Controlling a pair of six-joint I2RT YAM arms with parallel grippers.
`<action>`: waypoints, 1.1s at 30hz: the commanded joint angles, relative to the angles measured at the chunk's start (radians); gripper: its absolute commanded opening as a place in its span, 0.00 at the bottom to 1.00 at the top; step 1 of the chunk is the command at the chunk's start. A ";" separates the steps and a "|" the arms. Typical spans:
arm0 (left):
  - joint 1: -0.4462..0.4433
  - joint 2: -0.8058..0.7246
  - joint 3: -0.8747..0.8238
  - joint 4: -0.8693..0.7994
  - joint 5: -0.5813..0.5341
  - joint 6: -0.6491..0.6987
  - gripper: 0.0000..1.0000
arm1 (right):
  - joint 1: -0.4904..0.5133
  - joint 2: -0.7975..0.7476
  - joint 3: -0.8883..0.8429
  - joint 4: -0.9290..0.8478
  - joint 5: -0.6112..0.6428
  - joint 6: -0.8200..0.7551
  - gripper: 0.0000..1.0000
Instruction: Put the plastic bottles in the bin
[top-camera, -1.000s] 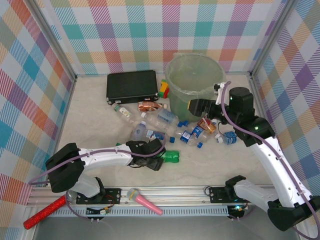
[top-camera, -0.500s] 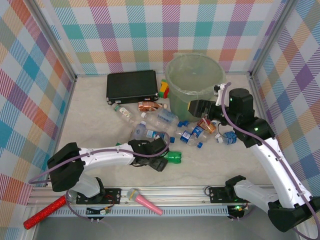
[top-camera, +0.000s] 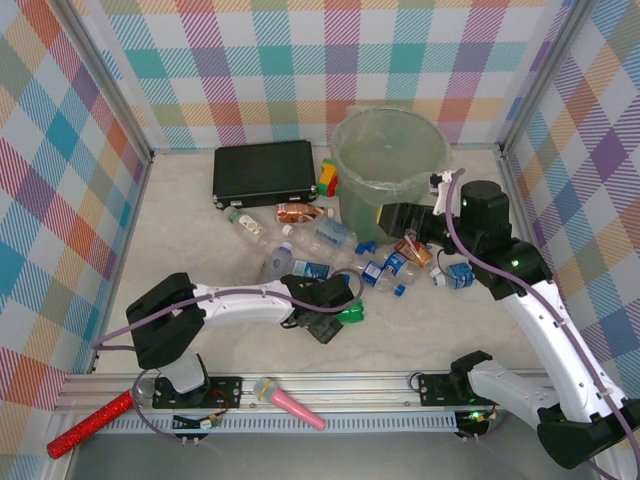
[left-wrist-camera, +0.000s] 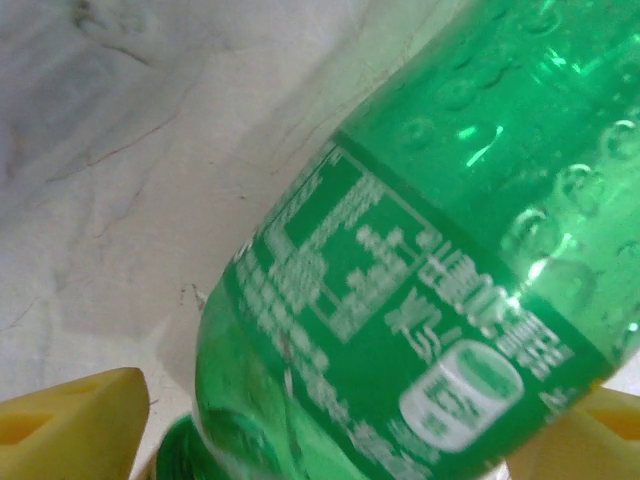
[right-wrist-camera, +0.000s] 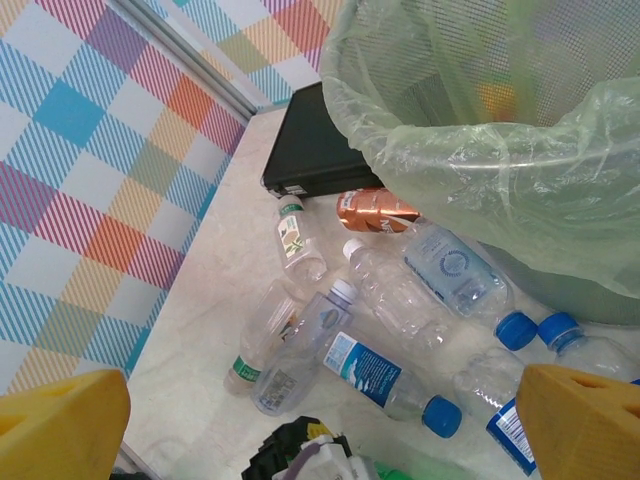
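Left hand (top-camera: 337, 317) shifted, one green bottle (left-wrist-camera: 430, 250) (labelled)

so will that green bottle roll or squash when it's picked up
The green bottle lies on its side and looks round, so a nudge would probably roll it. Its thin, dimpled wall looks see-through and empty: likely light, and apt to squash in the left end effector. The glossy plastic may slip.

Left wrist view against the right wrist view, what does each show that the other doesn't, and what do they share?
Left wrist: a green bottle's label close up, between the yellow fingers of the left gripper. Right wrist: the lined bin, a black case, clear bottles and a copper bottle beside it. Shared: the pale marbled table and yellow fingertips in the bottom corners.
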 joint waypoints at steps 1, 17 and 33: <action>-0.027 -0.011 0.005 -0.011 0.040 0.007 0.83 | 0.005 -0.013 -0.018 0.016 0.010 -0.012 0.99; -0.061 -0.132 -0.121 0.013 0.067 -0.085 0.66 | 0.005 -0.005 -0.027 0.022 0.014 0.002 0.99; -0.070 -0.136 -0.162 0.052 0.060 -0.108 0.35 | 0.005 -0.010 -0.029 0.025 -0.025 0.022 0.99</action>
